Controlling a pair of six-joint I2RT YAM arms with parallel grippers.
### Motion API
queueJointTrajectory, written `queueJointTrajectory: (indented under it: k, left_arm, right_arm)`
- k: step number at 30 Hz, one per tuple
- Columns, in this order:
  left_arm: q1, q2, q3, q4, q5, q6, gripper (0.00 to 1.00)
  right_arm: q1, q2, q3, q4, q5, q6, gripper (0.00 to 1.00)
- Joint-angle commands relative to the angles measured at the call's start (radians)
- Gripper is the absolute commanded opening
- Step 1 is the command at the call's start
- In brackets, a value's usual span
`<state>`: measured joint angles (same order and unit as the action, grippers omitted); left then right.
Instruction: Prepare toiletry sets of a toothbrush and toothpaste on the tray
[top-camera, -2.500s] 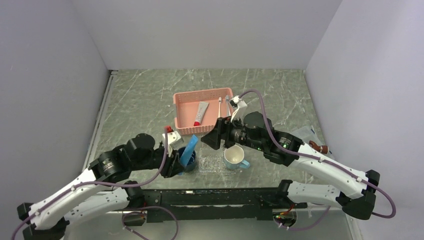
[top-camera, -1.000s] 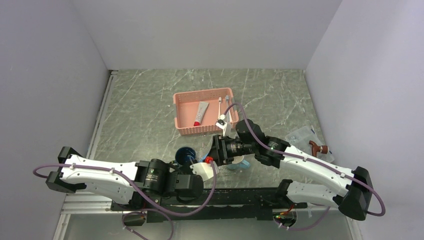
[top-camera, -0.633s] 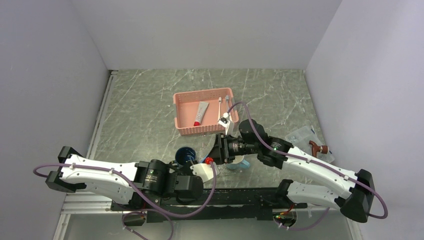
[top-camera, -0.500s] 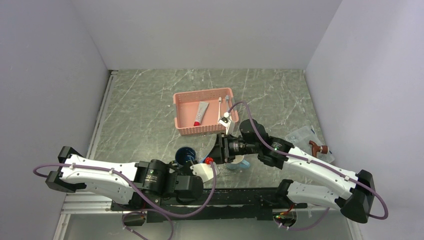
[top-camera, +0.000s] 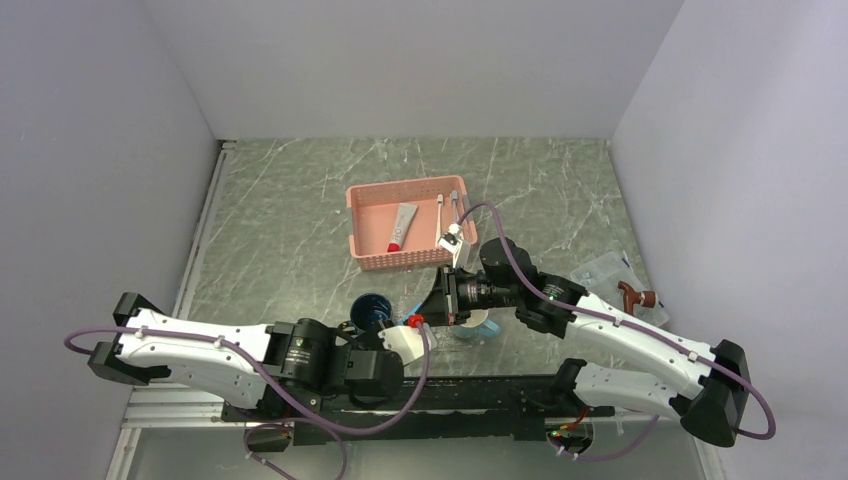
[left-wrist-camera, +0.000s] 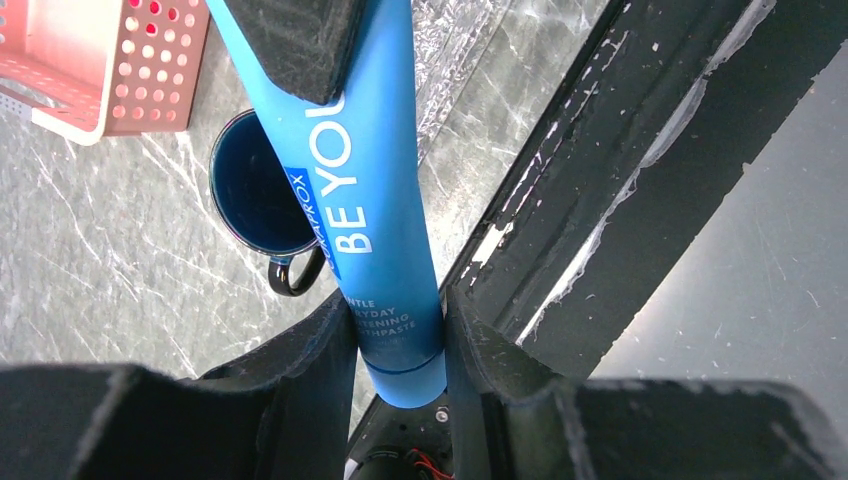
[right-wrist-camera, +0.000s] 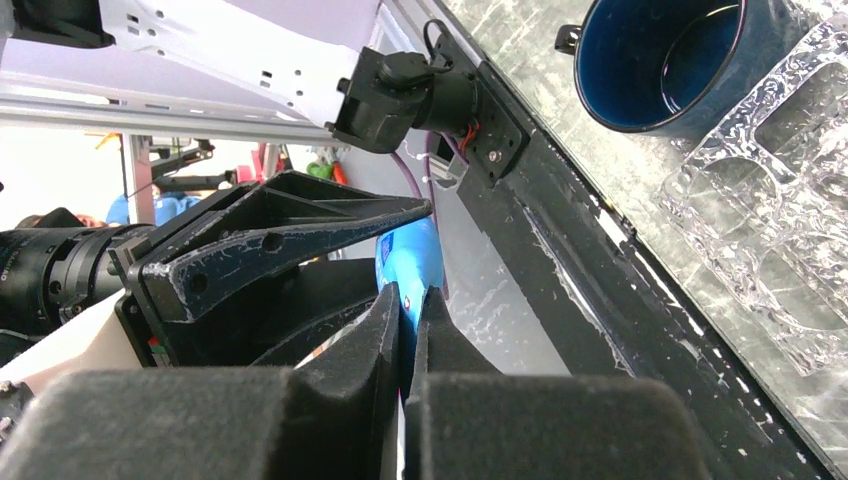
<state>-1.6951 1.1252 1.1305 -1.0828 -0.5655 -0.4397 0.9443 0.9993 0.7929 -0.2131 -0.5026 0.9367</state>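
Observation:
The blue toothpaste tube hangs in the air over the table's near edge, held at both ends. My left gripper is shut on its cap end. My right gripper is shut on its flat end. In the top view the two grippers meet near the dark blue mug. The clear tray lies beside that mug. The white toothpaste with a red end and two white toothbrushes lie in the pink basket.
A pale mug stands under the right arm. A clear box with a brown piece sits at the right. The black rail runs along the table's near edge, just below the held tube.
The right gripper's jaws have closed on the flat end of the blue tube. Before that, the left arm swung the tube back from the mug toward the near edge.

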Motion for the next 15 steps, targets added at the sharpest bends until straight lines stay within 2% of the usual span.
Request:
queueJointTrajectory:
  k: [1, 3, 5, 6, 11, 15]
  left_arm:
    - [-0.011, -0.041, -0.008, 0.057, -0.013, -0.003, 0.0]
    - [-0.01, -0.048, -0.016, 0.074, -0.011, 0.0, 0.01]
    - [-0.011, -0.055, -0.028, 0.089, -0.013, 0.001, 0.19]
    - [-0.011, -0.059, -0.034, 0.096, -0.01, 0.002, 0.25]
    - [-0.011, -0.081, -0.06, 0.134, 0.008, 0.023, 0.44]
    - [-0.011, -0.113, -0.077, 0.165, 0.019, 0.043, 0.57]
  right_arm:
    - [0.0, -0.012, -0.002, 0.071, -0.014, -0.008, 0.0]
    - [0.0, -0.013, -0.005, 0.072, -0.013, -0.007, 0.0]
    - [0.001, -0.018, -0.008, 0.071, -0.005, -0.006, 0.0]
    - [0.0, -0.021, -0.01, 0.072, -0.001, -0.006, 0.0]
    - [0.0, -0.035, 0.009, 0.047, 0.028, -0.026, 0.0]
    - [-0.002, -0.031, 0.085, -0.074, 0.079, -0.101, 0.0]
